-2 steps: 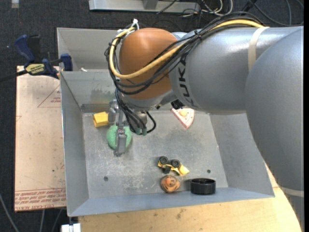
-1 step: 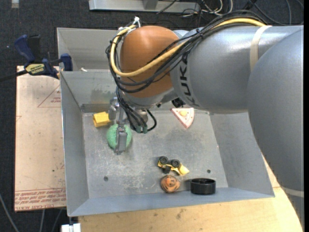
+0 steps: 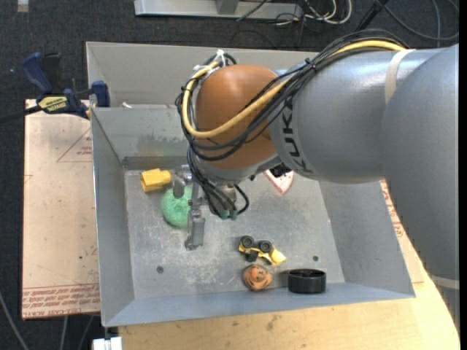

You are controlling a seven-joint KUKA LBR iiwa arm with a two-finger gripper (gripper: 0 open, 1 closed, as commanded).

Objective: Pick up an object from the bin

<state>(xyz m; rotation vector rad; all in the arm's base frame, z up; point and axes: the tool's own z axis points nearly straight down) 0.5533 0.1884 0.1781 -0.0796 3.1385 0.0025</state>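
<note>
Several small things lie loose on the floor of my grey bin (image 3: 146,268), and my gripper (image 3: 193,226) is down among those left of the middle. It hangs under the orange cover (image 3: 230,115) on my wrist, with yellow and black cables (image 3: 219,126) looped round that cover, and its metal tip sits low over the bin floor.

Close against it on the left lies a green lump (image 3: 173,210) — rounded and soft-looking. From this angle the gripper overlaps the lump's right edge, so the two are touching or very nearly so. Whether my gripper is spread or pressed together I cannot tell, nor whether it has any grip on the lump.

Just beyond the lump, toward the back left, sits a yellow block (image 3: 155,179), near it but apart. To the right of the gripper a white and pink thing (image 3: 282,181) peeks out from under my arm — most of it is hidden.

Toward the front, well apart from the gripper, lie a small black and yellow toy (image 3: 259,250), an orange-brown ball (image 3: 257,276) just below it, and a black cap (image 3: 306,281) beside the ball, near the front wall.
</note>
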